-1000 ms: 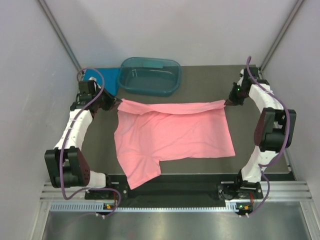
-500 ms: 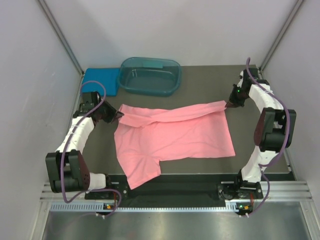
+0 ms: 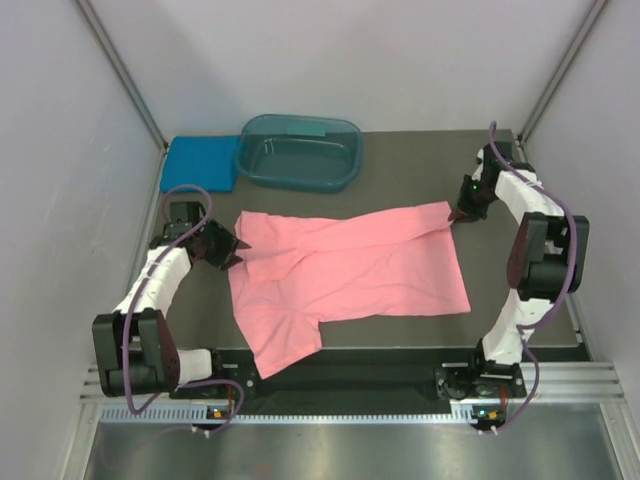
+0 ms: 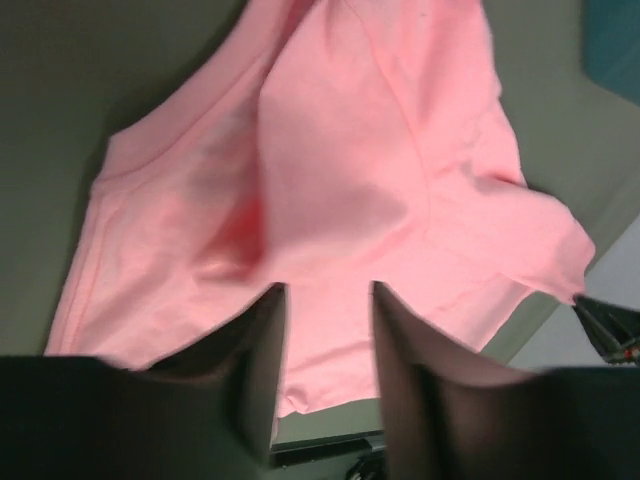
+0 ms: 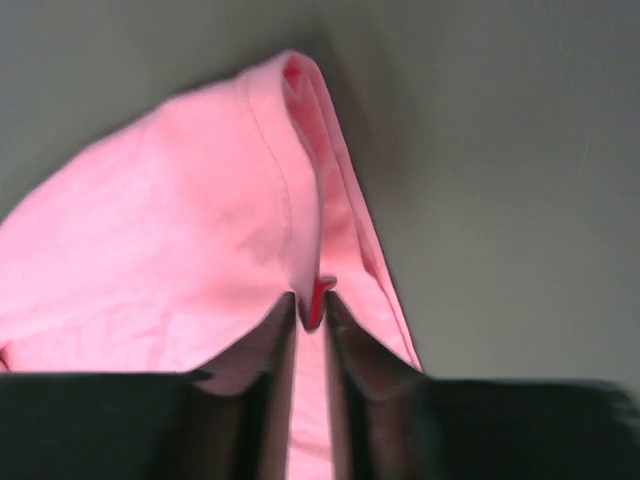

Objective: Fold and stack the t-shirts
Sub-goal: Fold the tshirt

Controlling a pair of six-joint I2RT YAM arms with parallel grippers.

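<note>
nearest the arm bases, the salmon-pink t-shirt (image 3: 350, 270) lies spread on the desk (image 3: 420, 165), one sleeve reaching toward the near edge. its far hem is turned over on itself as a narrow band, which looks like the first fold being laid.

the left pincer (image 3: 232, 252) sits at the band's left end with its jaws apart. the cloth lies flat below the gap, so it holds nothing. the right pincer (image 3: 456, 216) is at the band's right corner, jaws almost together with a sliver of hem between them. i cannot tell whether it grips that sliver or has just let go. holding both ends would keep the fold line straight while it settles.

a second ago both pincers clamped the hem, stretched taut farther back. since then the left one has come nearer, opened and dropped its end, so the band slants.

at the far left the folded teal-blue t-shirt (image 3: 203, 163), no longer partly covered by the left arm, lies beside the tub (image 3: 345, 170).
</note>
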